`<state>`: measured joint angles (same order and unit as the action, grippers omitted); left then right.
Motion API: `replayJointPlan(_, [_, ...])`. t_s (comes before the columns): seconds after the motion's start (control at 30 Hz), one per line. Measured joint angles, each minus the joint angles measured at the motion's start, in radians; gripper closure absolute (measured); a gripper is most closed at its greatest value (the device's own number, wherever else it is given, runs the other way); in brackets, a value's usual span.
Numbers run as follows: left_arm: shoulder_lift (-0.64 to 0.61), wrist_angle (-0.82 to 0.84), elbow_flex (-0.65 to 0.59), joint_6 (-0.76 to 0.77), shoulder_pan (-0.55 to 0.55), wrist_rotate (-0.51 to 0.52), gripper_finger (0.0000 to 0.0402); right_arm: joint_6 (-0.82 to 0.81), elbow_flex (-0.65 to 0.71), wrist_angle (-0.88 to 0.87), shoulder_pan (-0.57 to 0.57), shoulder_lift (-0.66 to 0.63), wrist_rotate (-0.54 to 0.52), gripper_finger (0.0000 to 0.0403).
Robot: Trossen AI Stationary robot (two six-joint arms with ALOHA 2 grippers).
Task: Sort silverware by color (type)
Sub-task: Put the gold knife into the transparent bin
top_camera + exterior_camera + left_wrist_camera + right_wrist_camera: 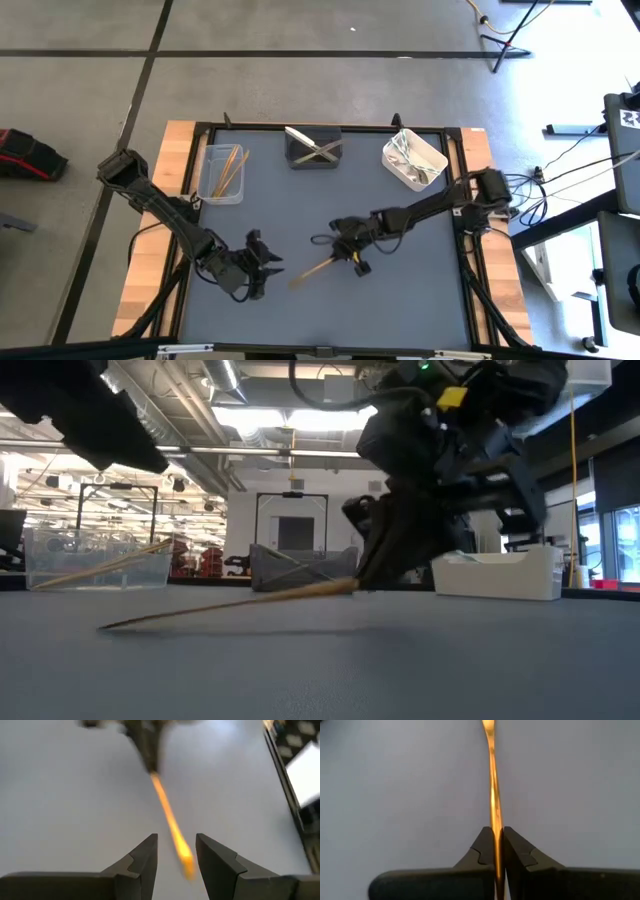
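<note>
One copper-gold piece of silverware (317, 270) lies slanted at mid-table, and my right gripper (352, 258) is shut on its right end. My left gripper (176, 840) is open, higher than the piece's free end (184, 857). Its fingers are up clear of that end without touching it. More copper pieces (230, 170) lie in the clear tub (212, 190). Silver ones (312, 148) are in the dark grey tub (300, 160), and pale ones (408, 155) are in the white tub (425, 175). My right gripper (495, 831) pinches the copper piece's slim end (494, 820) between its two fingers. It comes slanting down from the table's right, and the piece runs on ahead of the fingers. The piece is tilted, with its free end (105, 626) low at the table.
The three tubs stand in a row along the table's far edge. The grey mat (400, 300) spreads around both grippers. A black frame (468, 300) and wooden side boards (140, 290) border the mat.
</note>
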<state>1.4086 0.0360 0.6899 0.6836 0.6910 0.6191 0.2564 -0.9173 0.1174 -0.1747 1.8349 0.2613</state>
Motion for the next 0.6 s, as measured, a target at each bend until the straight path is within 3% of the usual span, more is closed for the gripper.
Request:
replayJointPlan(0.07, [0.000, 0.001, 0.000, -0.085, -0.004, -0.013, 0.0273, 0.014, 0.000, -0.046, 0.044, -0.046, 0.014, 0.0398])
replayJointPlan(0.27, [0.000, 0.113, 0.000, -0.166, -0.072, 0.085, 0.0273, 0.085, 0.036, -0.055, 0.170, -0.164, 0.077, 0.0396])
replayJointPlan(0.43, [0.000, 0.256, 0.000, -0.138, -0.143, 0.120, 0.0273, 0.116, 0.124, 0.039, 0.277, -0.237, 0.106, 0.0397])
replayJointPlan(0.6, [0.000, 0.324, -0.004, -0.113, -0.189, 0.172, 0.0273, 0.116, 0.185, 0.134, 0.353, -0.276, 0.238, 0.0399])
